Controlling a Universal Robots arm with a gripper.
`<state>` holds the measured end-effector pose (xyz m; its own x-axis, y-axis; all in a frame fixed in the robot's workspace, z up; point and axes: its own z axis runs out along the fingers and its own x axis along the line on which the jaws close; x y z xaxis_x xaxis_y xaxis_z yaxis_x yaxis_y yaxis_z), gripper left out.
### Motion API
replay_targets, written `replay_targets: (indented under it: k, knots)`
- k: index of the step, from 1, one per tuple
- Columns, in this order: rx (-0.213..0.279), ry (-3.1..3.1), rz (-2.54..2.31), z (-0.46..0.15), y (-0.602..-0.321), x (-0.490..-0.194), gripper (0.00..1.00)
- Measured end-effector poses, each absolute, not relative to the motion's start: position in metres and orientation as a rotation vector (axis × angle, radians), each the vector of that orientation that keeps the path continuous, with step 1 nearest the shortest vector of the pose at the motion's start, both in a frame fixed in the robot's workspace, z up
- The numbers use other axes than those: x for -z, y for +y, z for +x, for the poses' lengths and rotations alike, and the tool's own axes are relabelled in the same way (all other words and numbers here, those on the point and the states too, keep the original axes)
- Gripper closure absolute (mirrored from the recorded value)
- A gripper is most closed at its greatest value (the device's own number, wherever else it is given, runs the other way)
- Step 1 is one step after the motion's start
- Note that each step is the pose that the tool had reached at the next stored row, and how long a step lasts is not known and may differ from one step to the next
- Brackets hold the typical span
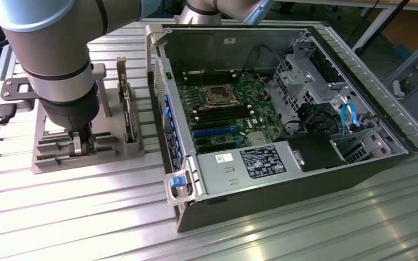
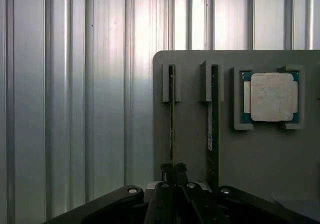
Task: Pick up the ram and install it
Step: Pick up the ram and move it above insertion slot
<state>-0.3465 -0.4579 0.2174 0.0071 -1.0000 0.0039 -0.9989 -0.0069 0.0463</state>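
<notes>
Aluminium slatted table [image 1: 85, 217] bears grey tray [image 2: 260, 159] holding ram [image 2: 172, 129].

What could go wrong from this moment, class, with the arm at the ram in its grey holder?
1. The fingers grip the ram by its thin edge, so it might tilt or slip if lifted from the grey holder.
2. A second stick stands close alongside and could be knocked.
3. The memory slots sit deep inside the open case, so the wrist may have little clearance there.
</notes>
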Motion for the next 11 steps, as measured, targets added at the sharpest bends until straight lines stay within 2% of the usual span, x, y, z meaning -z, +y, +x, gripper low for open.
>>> replay_targets:
  k: [11]
  knots:
    - [0.046, -2.191, 2.201, -0.346, -0.458, -0.230, 0.88]
